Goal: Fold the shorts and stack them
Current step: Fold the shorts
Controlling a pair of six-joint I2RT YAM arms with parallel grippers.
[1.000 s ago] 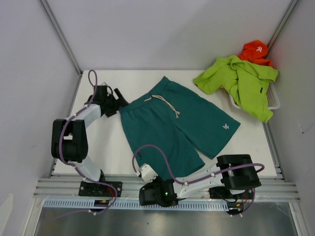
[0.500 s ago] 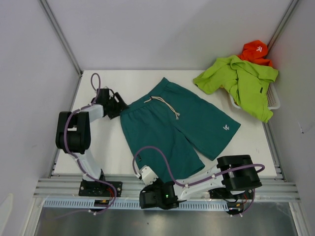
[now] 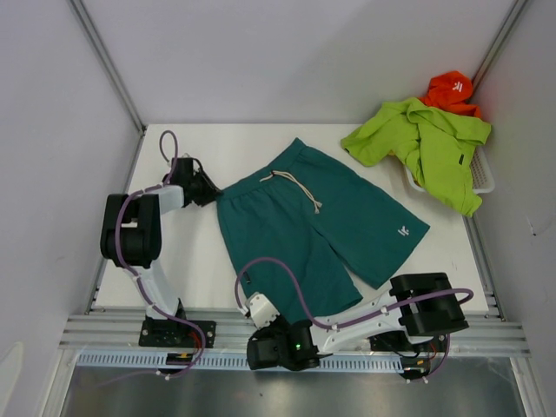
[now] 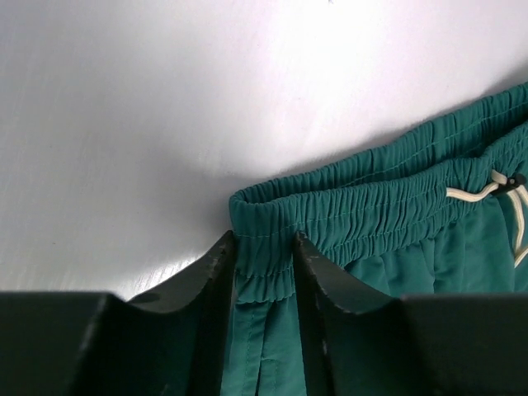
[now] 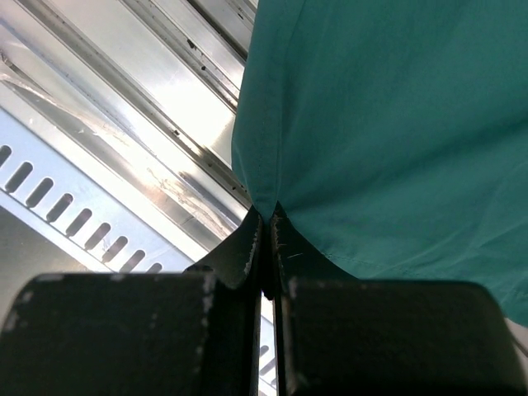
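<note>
Our left gripper (image 4: 264, 245) is closing on and right gripper (image 5: 267, 216) pinches the teal shorts (image 3: 317, 230), which lie flat. No fold yet. The green shorts (image 3: 426, 148) wait.

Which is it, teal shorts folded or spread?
Spread: teal shorts lie flat, both legs showing. The left gripper is closing on the waistband corner, the right gripper pinches a leg hem.

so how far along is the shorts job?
Done: teal shorts lie spread flat on the table. In hand: left gripper is closing on the waistband corner, right gripper pinches a leg hem at the near edge. Left: no fold made yet; lime green shorts hang over the basket, nothing stacked.
</note>
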